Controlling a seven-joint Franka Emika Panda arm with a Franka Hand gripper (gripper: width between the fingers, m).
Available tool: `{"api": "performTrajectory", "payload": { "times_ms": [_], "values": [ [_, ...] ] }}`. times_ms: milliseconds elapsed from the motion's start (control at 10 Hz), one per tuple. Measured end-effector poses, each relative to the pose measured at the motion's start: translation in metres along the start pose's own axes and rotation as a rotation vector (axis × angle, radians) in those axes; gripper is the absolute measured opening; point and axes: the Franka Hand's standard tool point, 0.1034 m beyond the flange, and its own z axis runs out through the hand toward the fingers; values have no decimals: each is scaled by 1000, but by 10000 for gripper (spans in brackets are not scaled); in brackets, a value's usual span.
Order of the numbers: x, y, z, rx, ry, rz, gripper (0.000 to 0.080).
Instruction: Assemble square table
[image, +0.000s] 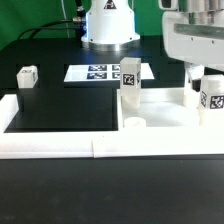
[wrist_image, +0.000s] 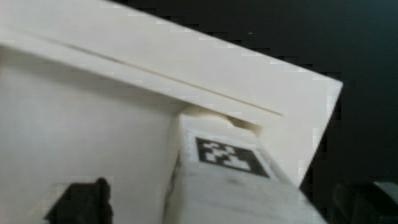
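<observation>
This is a robotics laboratory bench. A matt black counter carries a white robot arm base at the upper centre of the exterior view. Just in front of the base lies the thin flat white marker board of printed black-and-white tags. Long white plastic border rails fence the work area. A small upright white plastic block bears a similar tag, and green sheeting hangs at the upper left.

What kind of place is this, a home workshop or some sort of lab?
Most likely a robotics lab test bench: a robot arm's base stands at the back of a black table, a marker board of printed tags lies on it, and the white blocks carry tags too.
</observation>
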Motion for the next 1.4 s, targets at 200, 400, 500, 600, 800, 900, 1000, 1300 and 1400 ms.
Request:
{"api": "performTrajectory", "payload": {
  "times_ms": [200, 400, 500, 600, 800, 900, 1000, 1300, 1400],
  "values": [
    [0, 0, 0, 0, 0, -81, 648],
    [1, 0, 0, -1, 2, -263, 649],
    [0, 0, 0, -14, 13, -434, 649],
    [-2, -2, -1, -31, 27, -633, 649],
    [-3, -3, 0, -36, 28, -733, 649],
    [-4, -3, 0, -36, 28, -710, 622],
    [-4, -3, 0, -36, 28, -712, 622],
    [-3, -2, 0, -33, 28, -520, 293],
    [-3, -1, 0, -32, 26, -453, 294]
  ]
}}
